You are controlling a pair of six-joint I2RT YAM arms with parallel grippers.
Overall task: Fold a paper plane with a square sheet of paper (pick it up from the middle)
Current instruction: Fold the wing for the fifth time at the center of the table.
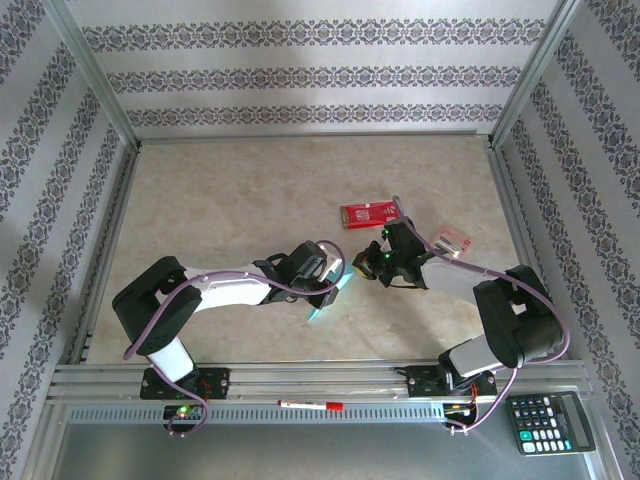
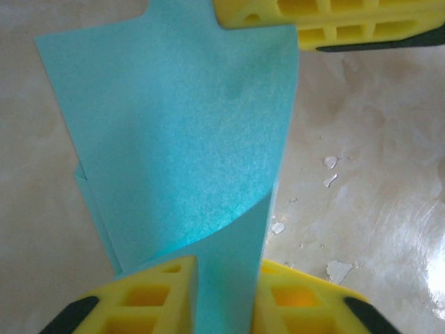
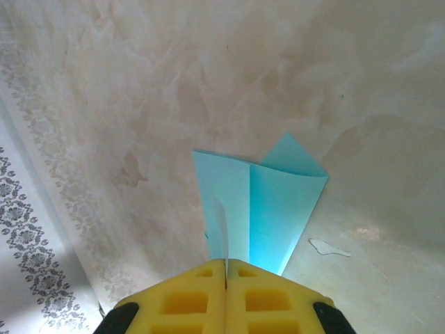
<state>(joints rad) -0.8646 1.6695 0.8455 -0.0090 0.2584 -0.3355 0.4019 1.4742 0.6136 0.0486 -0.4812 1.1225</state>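
Left arm: From above, I see it rise from its base at the near left and fold at a raised elbow. Its white forearm runs right toward mid-table.
Left gripper (image 2: 228, 275): My wrist camera shows the two yellow fingers a little apart, with the paper running up through the narrow gap. I cannot tell whether the pads actually press it.
Right arm: It comes up from the near right base and bends at a dark elbow far to the right. It reaches left and slightly away, ending just beside the left wrist.
Right gripper (image 3: 227, 268): The fingers are pressed flat together, with an edge of the paper pinched in the seam between them.
Square sheet of paper (image 2: 188, 139): It is light blue and already creased into overlapping layers. It spans from the left fingers to the right fingers over the table (image 1: 230, 200) at mid-table, and one pointed corner sticks out past the left gripper on the near side.
Red packet (image 1: 368, 212): It lies flat beyond both grippers, apart from the paper.
Second packet (image 1: 452, 240): It sits just behind the right forearm.
Calculator (image 1: 550, 422): It is at the near right corner, outside the frame rail.
Red pen (image 1: 310, 405): It lies on the near rail between the two bases.
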